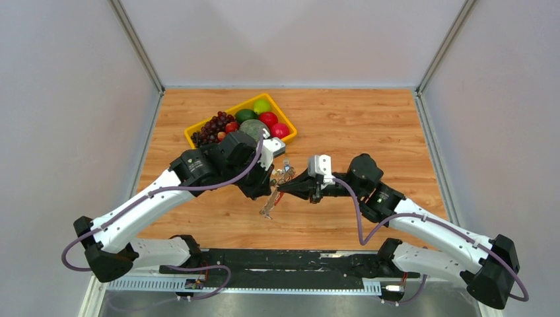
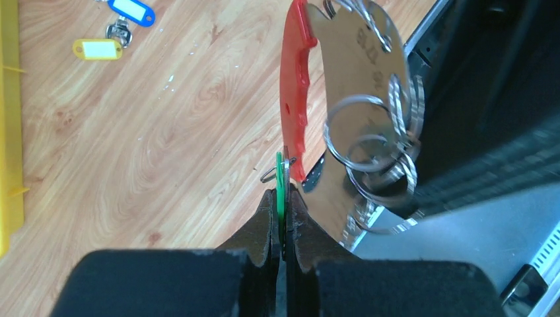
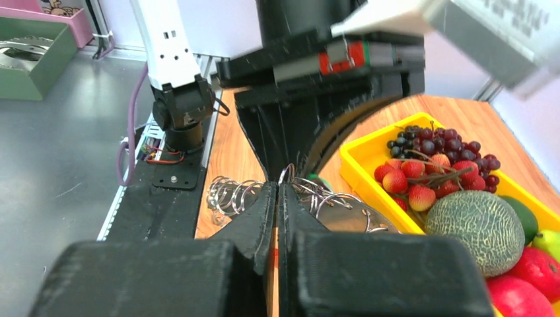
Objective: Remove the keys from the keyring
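Observation:
The red keyring point(image 2: 294, 99) hangs in the air between both grippers, joined to the silver keys point(image 2: 360, 79) and several split rings point(image 2: 370, 155). In the top view the bunch point(image 1: 285, 174) sits above the table's middle, with a silver piece point(image 1: 267, 208) dangling below. My left gripper point(image 2: 282, 198) is shut on a thin green key tag point(image 2: 281, 175) attached to the bunch. My right gripper point(image 3: 277, 188) is shut on the bunch, with rings point(image 3: 231, 195) fanning out on both sides of its fingers. The two grippers point(image 1: 269, 188) point(image 1: 282, 189) nearly touch.
A yellow tray point(image 1: 198, 130) of fruit stands behind the left arm and also shows in the right wrist view point(image 3: 356, 173). A blue tag point(image 2: 132, 10) and a yellow tag point(image 2: 98, 47) lie loose on the wood. The black base rail point(image 1: 284, 264) runs along the near edge.

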